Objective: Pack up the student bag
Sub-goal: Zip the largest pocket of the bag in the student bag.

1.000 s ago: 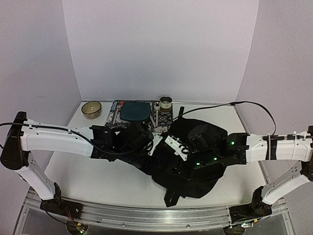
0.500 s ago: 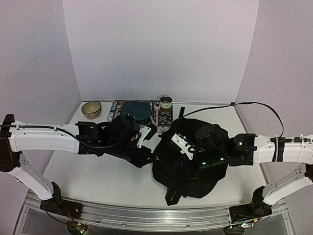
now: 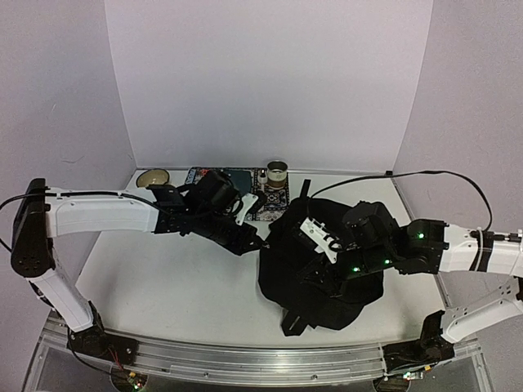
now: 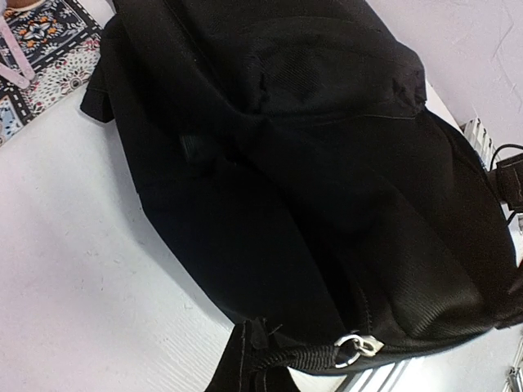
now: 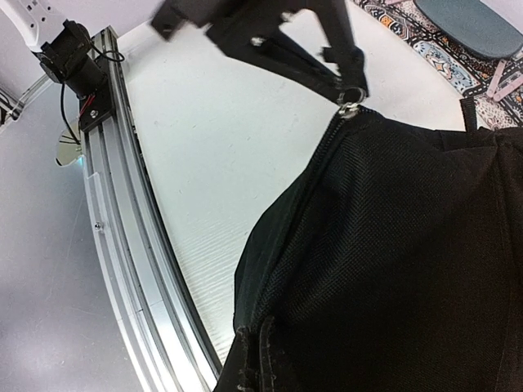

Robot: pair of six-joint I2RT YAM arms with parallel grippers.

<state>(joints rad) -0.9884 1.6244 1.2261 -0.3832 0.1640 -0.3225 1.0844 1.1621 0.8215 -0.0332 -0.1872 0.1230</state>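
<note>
My left fingers [image 5: 349,64] are pinched shut on the zipper pull [image 5: 350,102] at the student bag [image 3: 327,278] left edge. Both wrist views show that grip. My right fingers are hidden against the bag top, so I can't tell their state. Patterned mat [image 3: 274,204] and cup [image 3: 277,172] sit just behind my left fingers. Bare desk [image 3: 163,278] lies toward me, with a rail [image 5: 122,204] at the edge.

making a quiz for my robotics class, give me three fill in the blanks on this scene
1. The student bag is ___ in colour.
2. The bag's metal zipper pull is pinched by the ___.
3. Seen from above, the bowl stands at the ___ end of the patterned mat.
Missing words: black; left gripper; left
</note>
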